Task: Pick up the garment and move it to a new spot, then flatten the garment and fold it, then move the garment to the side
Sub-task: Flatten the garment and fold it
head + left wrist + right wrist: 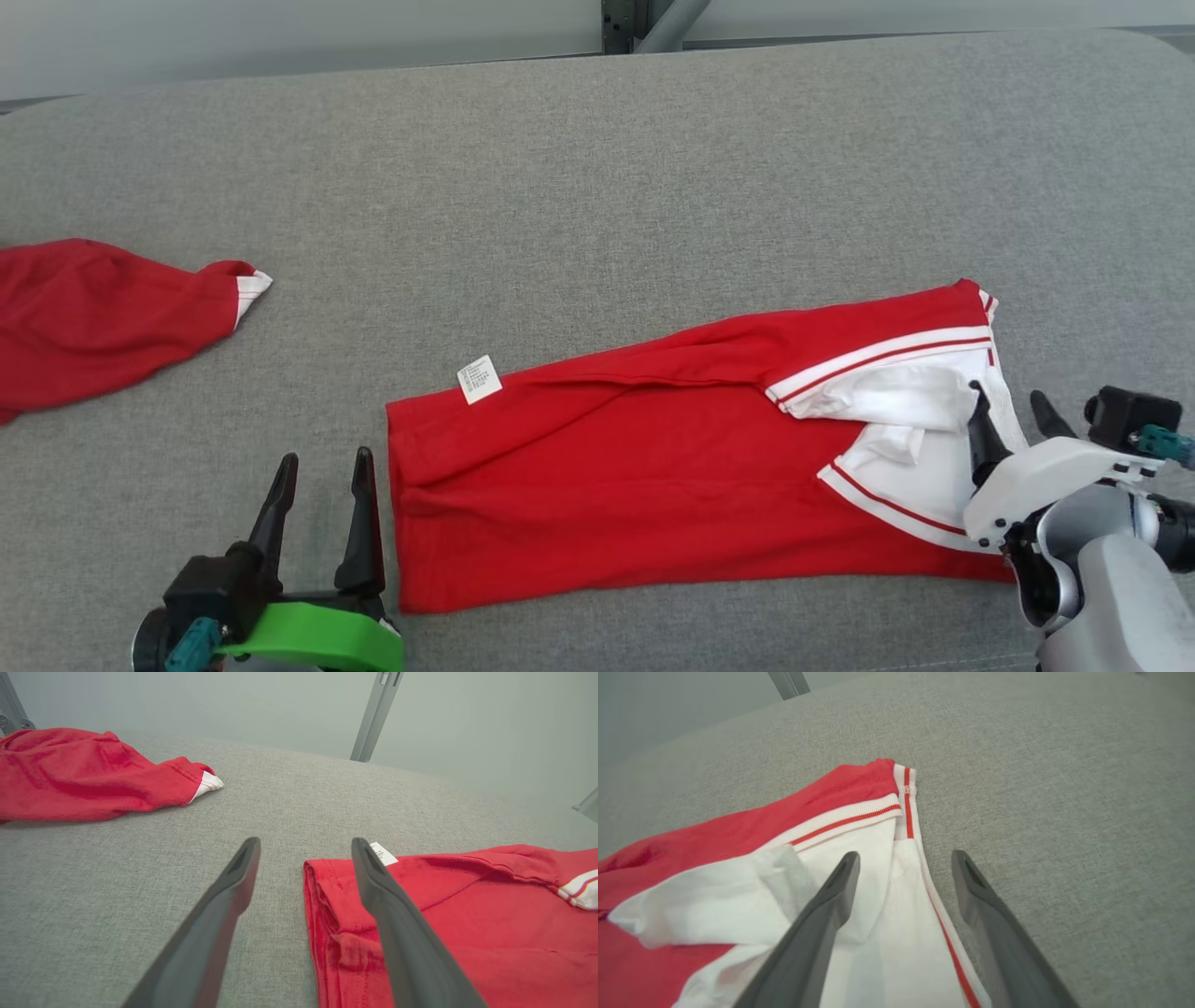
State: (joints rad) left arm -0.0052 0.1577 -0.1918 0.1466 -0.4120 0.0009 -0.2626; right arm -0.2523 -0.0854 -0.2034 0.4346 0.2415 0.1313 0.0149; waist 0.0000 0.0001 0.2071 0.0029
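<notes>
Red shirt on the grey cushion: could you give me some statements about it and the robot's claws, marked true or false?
The red shirt lies in a long strip on the grey cushion. True.
The left gripper pinches the shirt. False: it is open, holding nothing.
A white label sticks out at the shirt's left end. True.
The right gripper is shut. False: it is open, at the white end.
It is the only garment there. False: another red garment lies farther left.

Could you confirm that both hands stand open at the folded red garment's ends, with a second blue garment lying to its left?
No: the head view shows the second garment is red, not blue. The left hand and right hand stand open at either end of the folded garment.
</notes>
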